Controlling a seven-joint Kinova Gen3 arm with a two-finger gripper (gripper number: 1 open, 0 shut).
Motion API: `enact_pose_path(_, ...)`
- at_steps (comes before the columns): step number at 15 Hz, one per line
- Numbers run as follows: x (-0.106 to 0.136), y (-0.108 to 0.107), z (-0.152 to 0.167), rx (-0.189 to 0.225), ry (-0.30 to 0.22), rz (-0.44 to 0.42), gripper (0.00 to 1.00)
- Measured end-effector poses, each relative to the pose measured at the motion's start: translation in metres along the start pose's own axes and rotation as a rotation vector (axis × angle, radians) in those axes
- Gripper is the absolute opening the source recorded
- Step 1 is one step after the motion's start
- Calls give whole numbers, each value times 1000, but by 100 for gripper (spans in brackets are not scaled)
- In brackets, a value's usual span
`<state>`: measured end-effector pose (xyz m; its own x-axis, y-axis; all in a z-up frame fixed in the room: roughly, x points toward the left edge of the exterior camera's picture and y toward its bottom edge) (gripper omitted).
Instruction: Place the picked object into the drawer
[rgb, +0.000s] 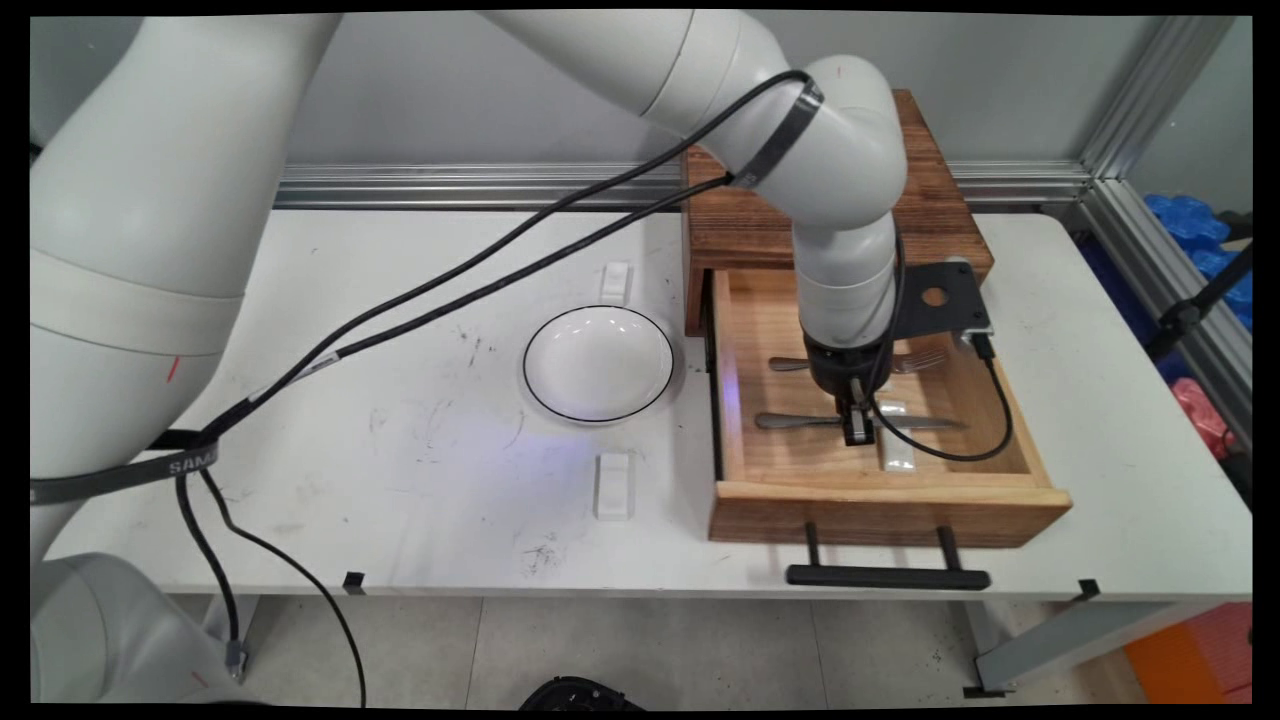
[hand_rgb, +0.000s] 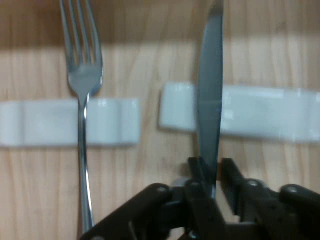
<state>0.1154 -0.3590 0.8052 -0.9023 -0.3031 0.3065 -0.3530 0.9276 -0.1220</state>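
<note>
In the main view, the white arm reaches down into an open wooden drawer that is pulled out of a dark wooden box at the right side of the white table. The black gripper points straight down inside the drawer and meets a table knife, which lies across the drawer floor with its handle to the picture's left and its blade to the right. The knife crosses a white cutlery rest just beside the gripper. A fork lies parallel to the knife, farther toward the wall, partly hidden by the arm. Left of the drawer, on the table, stands a white bowl with a thin dark rim. One small white rest lies behind the bowl and another in front of it. The drawer's black handle sticks out over the near table edge.

In the hand view, the gripper has its two fingers pressed against the knife from both sides, so it pinches the blade. The blade runs upward from between the fingers and lies over a white rest. The fork lies well to the left of the gripper, apart from it, with the tines up, and its neck crosses a second white rest. Both pieces lie on the light wooden floor of the drawer.
</note>
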Motion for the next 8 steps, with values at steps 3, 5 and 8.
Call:
enact_pose_path(3,1,-1,3,0,10,2,100)
enact_pose_path(5,3,-3,1,2,21,3,100)
enact_pose_path(8,3,-8,-10,11,44,4,100)
